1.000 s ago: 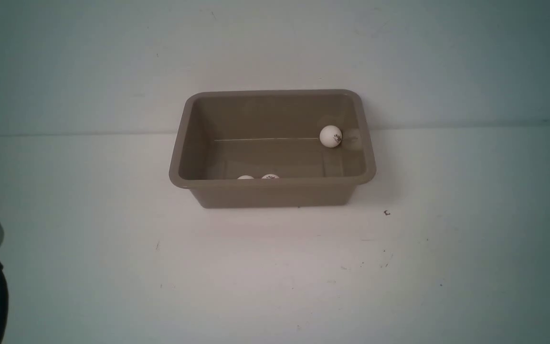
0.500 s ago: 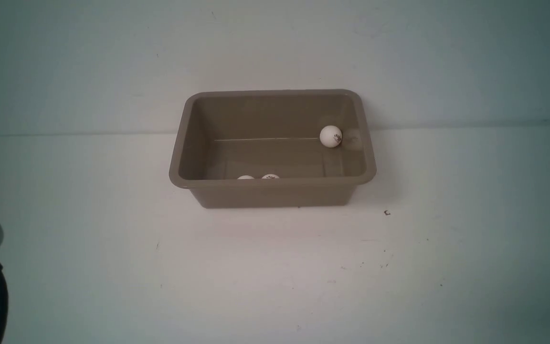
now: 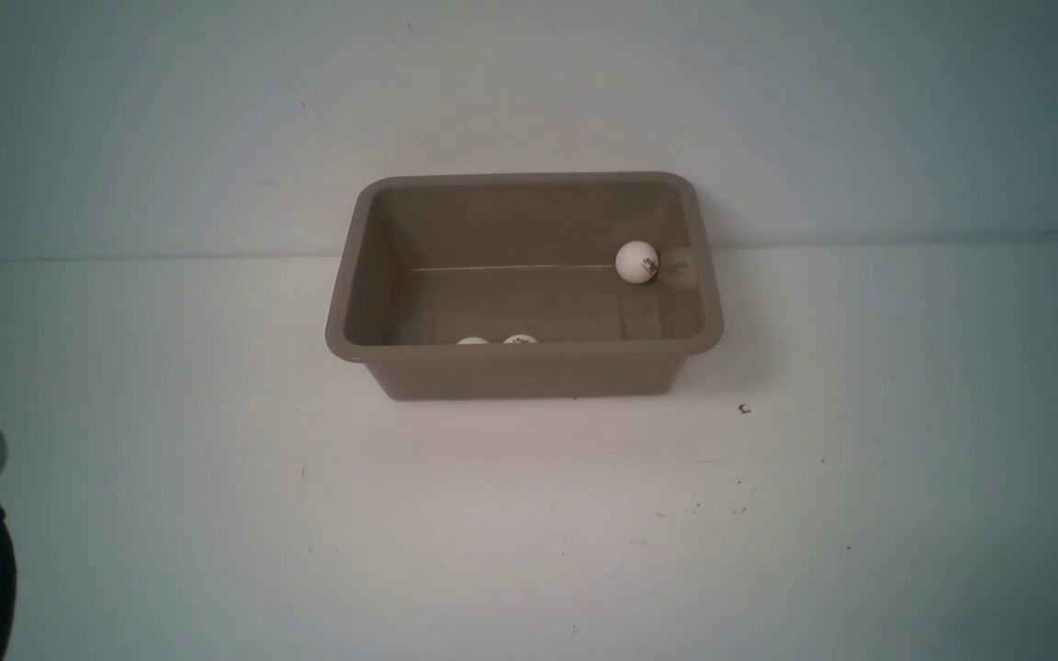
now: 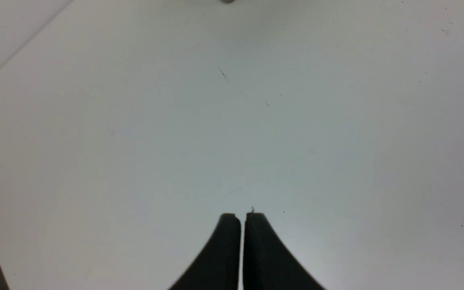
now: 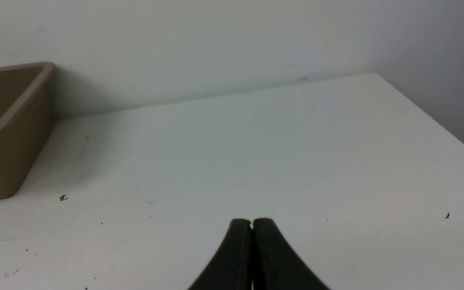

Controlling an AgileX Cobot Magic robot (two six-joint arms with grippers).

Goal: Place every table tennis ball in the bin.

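All three table tennis balls lie inside the bin (image 3: 345, 303), which sits toward the table's far edge: one ball (image 3: 636, 262) at the far right corner of the bin's floor, two more (image 3: 473, 341) (image 3: 520, 339) peeking above its near wall. The left gripper (image 4: 242, 217) and right gripper (image 5: 252, 223) are both clenched on nothing, over bare tabletop and well apart from the bin. With the job apparently done, the sound course is to keep both arms clear of the bin's rim. The white table (image 3: 529, 532), lightly scuffed and speckled, meets a plain pale wall (image 3: 529, 83).
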